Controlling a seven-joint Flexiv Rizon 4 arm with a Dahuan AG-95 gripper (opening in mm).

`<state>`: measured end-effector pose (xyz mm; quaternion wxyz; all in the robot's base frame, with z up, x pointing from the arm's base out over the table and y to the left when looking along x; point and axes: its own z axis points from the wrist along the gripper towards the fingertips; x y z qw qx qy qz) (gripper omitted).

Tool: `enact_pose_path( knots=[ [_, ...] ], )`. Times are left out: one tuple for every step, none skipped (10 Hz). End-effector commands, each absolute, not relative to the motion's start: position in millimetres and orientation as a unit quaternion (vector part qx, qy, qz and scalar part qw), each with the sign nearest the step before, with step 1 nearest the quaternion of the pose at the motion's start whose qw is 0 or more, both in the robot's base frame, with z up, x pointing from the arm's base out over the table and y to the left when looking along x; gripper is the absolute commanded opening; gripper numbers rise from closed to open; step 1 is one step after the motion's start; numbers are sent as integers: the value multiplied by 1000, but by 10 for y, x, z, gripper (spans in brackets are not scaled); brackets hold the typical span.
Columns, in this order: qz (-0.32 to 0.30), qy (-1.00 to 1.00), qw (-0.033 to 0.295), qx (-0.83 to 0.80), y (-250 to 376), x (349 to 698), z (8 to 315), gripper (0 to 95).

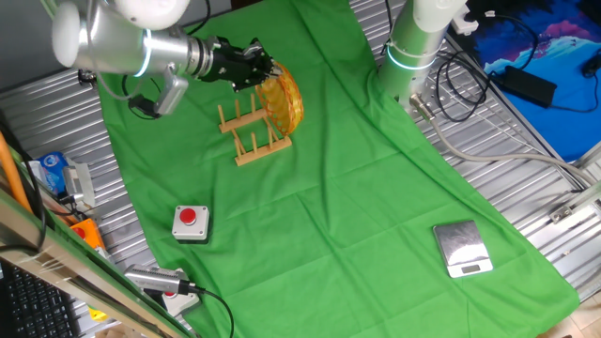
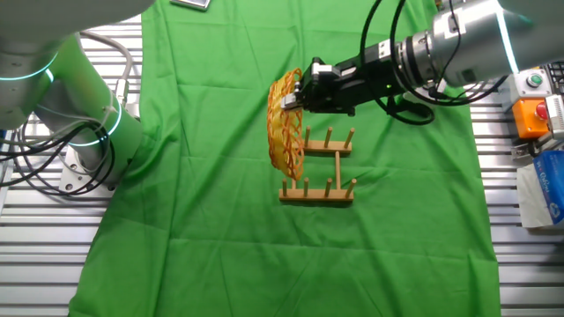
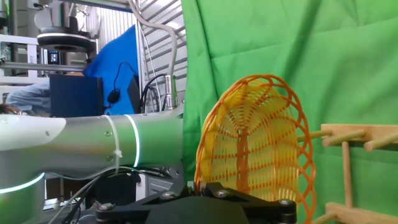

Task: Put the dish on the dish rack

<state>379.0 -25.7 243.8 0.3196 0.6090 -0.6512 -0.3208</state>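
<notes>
The black two-finger gripper point(image 2: 304, 92) is closed on the rim of the shallow oval woven wicker dish point(image 2: 285, 123), yellow straw with orange-red strands, and holds it on edge. The dish stands nearly upright at one end of the small light-brown wooden dish rack point(image 2: 319, 169), its lower rim down at the end pegs; whether it already sits between the pegs or only touches them cannot be told. From one fixed view the dish point(image 1: 283, 99) stands at the rack's point(image 1: 255, 131) far right end, with the gripper point(image 1: 263, 70) reaching in over the pegs from the left. In the hand view the dish point(image 3: 255, 140) fills the centre, the pegs of the rack point(image 3: 348, 162) poking in from the right.

The green cloth point(image 1: 357, 216) covers the table with open ground on all sides of the rack. A red push-button on a grey box point(image 1: 191, 222) lies well apart toward the near edge, and a flat silver scale point(image 1: 462, 248) sits well apart near the cloth's right border. A second silver robot arm base point(image 1: 418, 42) stands at the cloth's far edge, near the dish. Beyond the cloth lies ribbed metal tabletop point(image 1: 526, 188). No writing is legible anywhere.
</notes>
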Motion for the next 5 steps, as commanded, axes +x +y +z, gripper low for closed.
enact_pose_path(
  knots=[
    [-320,-652,322,608,-257,3794,2435,0],
    [-318,-653,324,606,-257,3794,2432,0],
    [-316,-656,326,603,-257,3795,2426,0],
    [-314,-661,326,599,-257,3795,2427,0],
    [-315,-667,325,592,-256,3796,2427,0]
  ],
)
